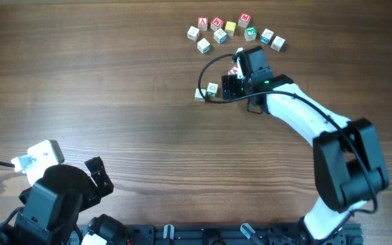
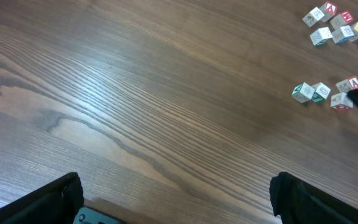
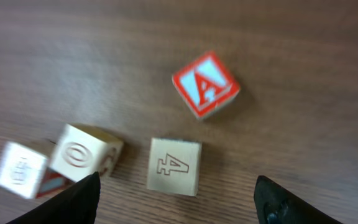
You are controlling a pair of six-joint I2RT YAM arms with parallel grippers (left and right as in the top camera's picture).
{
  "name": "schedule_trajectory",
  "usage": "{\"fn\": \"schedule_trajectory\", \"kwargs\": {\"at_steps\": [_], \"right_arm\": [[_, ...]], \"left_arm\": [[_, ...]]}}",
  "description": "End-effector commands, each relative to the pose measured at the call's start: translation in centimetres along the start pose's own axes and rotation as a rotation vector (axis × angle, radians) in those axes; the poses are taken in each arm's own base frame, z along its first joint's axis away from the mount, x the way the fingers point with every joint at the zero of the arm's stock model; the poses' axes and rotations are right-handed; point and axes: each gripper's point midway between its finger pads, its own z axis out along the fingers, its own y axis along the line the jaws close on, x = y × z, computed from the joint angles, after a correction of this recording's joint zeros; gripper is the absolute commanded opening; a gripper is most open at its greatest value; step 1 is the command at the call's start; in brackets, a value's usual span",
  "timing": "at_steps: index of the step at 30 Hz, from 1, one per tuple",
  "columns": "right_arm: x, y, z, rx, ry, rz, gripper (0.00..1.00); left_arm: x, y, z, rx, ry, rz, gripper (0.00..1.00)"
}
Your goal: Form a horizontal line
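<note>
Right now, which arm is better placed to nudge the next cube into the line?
Right. The right tool, open, hangs just above the cube row; the left tool sits far away.

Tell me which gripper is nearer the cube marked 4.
Right. The right gripper hangs open directly over the cube marked 4; the left gripper is far off at the front-left.

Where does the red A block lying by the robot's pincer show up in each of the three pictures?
Overhead: red A block, upper middle, partly hidden by the right pincer.
Left wrist: far right edge, just above the right end of the short row.
Right wrist: upper centre, tilted.
Shared landmark: the ring-marked cube in that row.
</note>
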Motion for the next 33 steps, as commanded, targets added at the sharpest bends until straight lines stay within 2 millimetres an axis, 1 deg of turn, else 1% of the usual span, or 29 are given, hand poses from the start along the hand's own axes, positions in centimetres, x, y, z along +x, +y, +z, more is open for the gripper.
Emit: {"fn": "schedule_trajectory", "kwargs": {"at_steps": [1,5,7,8,9,10,11,13,16,17,19,20,22,25,31,32,33], "right_arm": [[-2.3,0.1,-1.7,0.007,-0.082,0.049,0.79],[-2.3,0.3,-1.6,-0.005,-0.082,0.073,0.77],[-2.4,0.3,-1.6,-0.007,-0.085,0.073,0.73],[-2.5,0.3,-1.6,-0.007,-0.087,0.073,0.69],[-2.6,0.3,-1.6,-0.008,-0.092,0.073,0.63],[-2.8,0.4,-1.3,-0.009,-0.101,0.070,0.56],[-2.8,0.2,-0.7,-0.002,-0.105,0.069,0.52],[-2.5,-0.3,0.7,0.002,-0.099,0.087,0.49],[-2.2,-0.8,2.4,0.007,-0.095,0.090,0.47],[-1.9,-0.9,3.2,0.008,-0.090,0.090,0.45],[-1.2,-0.6,4.6,-0.010,-0.076,0.093,0.43],[-1.1,-0.6,5.0,-0.015,-0.075,0.102,0.43],[-1.3,-0.5,5.2,-0.023,-0.085,0.123,0.42],[-2.4,0.3,5.1,-0.085,-0.118,0.171,0.43],[-4.7,0.0,5.1,-0.117,-0.212,0.199,0.43],[-4.7,0.1,5.4,-0.125,-0.215,0.205,0.42],[-4.6,0.1,5.5,-0.125,-0.212,0.206,0.39]], "left_arm": [[-0.2,0.2,0.0,-0.009,-0.012,-0.016,1.00],[-0.2,0.2,0.0,-0.009,-0.012,-0.017,1.00],[-0.2,0.2,0.0,-0.009,-0.012,-0.016,1.00],[-0.2,0.2,0.0,-0.009,-0.012,-0.016,1.00],[-0.2,0.2,0.0,-0.009,-0.012,-0.016,1.00],[-0.2,0.2,0.0,-0.009,-0.012,-0.016,1.00],[-0.2,0.2,0.0,-0.009,-0.012,-0.016,1.00],[-0.2,0.2,0.0,-0.009,-0.012,-0.016,1.00],[-0.2,0.2,0.0,-0.009,-0.012,-0.016,1.00],[-0.2,0.2,0.0,-0.009,-0.012,-0.016,1.00],[-0.2,0.2,0.0,-0.009,-0.012,-0.016,1.00],[-0.2,0.2,0.0,-0.009,-0.012,-0.016,1.00],[-0.2,0.2,0.0,-0.009,-0.012,-0.016,1.00],[-0.2,0.2,0.0,-0.009,-0.012,-0.016,1.00],[-0.2,0.2,0.0,-0.009,-0.012,-0.017,1.00],[-0.2,0.2,0.0,-0.009,-0.012,-0.017,1.00],[-0.2,0.2,0.0,-0.009,-0.012,-0.017,1.00]]}}
